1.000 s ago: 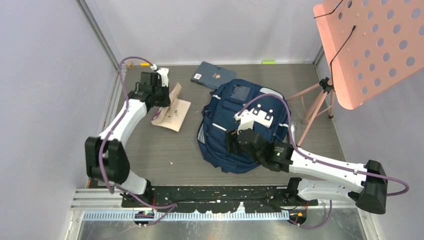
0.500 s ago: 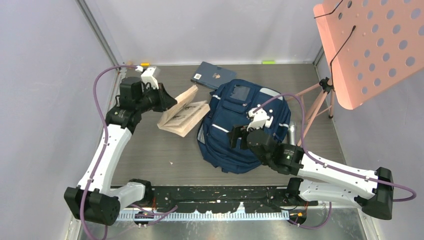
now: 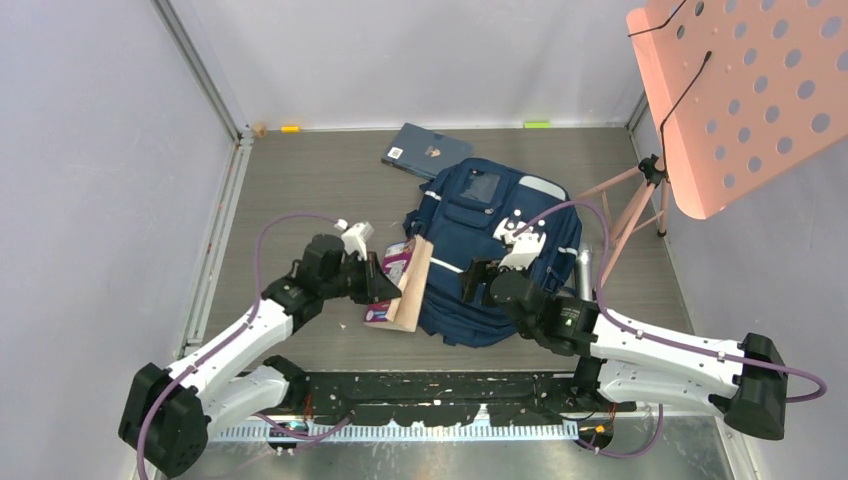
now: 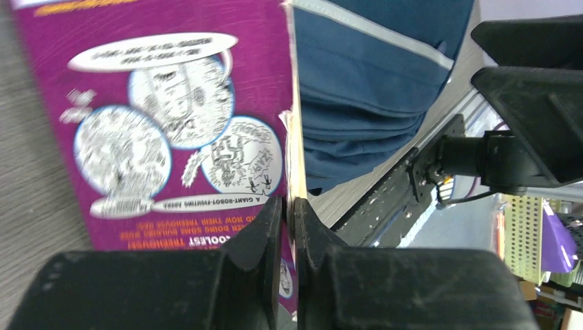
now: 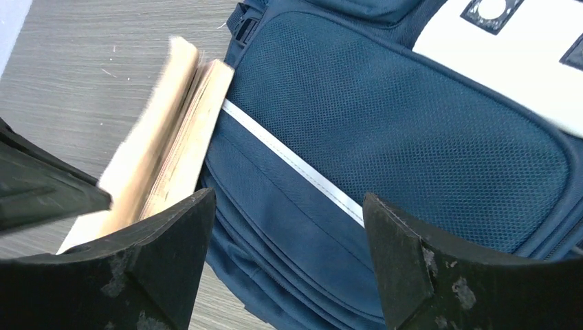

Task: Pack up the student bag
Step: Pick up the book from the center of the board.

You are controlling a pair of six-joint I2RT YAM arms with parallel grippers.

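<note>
You have a grey wood-grain table [image 3: 300, 190] closed in by pale lilac walls [image 3: 100, 150]. At the far right a pink perforated panel [image 3: 750, 90] hangs over the table on a tripod [image 3: 630, 215]. A dark blue notebook [image 3: 425, 150] lies flat near the far edge, just beyond the bag's top.

The student bag [image 3: 470, 215] lies front-up in the middle of the table, top towards the far wall, with its white patches and pale stripes facing the overhead camera.

Your left gripper [image 3: 385, 290] sits at the bag's left flank. In the left wrist view its 2 fingers are pressed nearly together on the paperback book [image 4: 172, 117], pinching the edge of its purple cartoon cover, with navy fabric [image 4: 364, 89] just behind. From above, the book [image 3: 408, 285] stands on edge, tilted, its tan page block against the bag's side.

Your right gripper [image 3: 480, 282] hangs over the lower front of the bag. Its fingers are spread wide and hold nothing; the right wrist view shows the mesh panel [image 5: 412, 151] and a white stripe between them. You cannot tell whether the tips touch the fabric. The book's pages [image 5: 172, 137] show beside the left finger [image 5: 172, 247].
</note>
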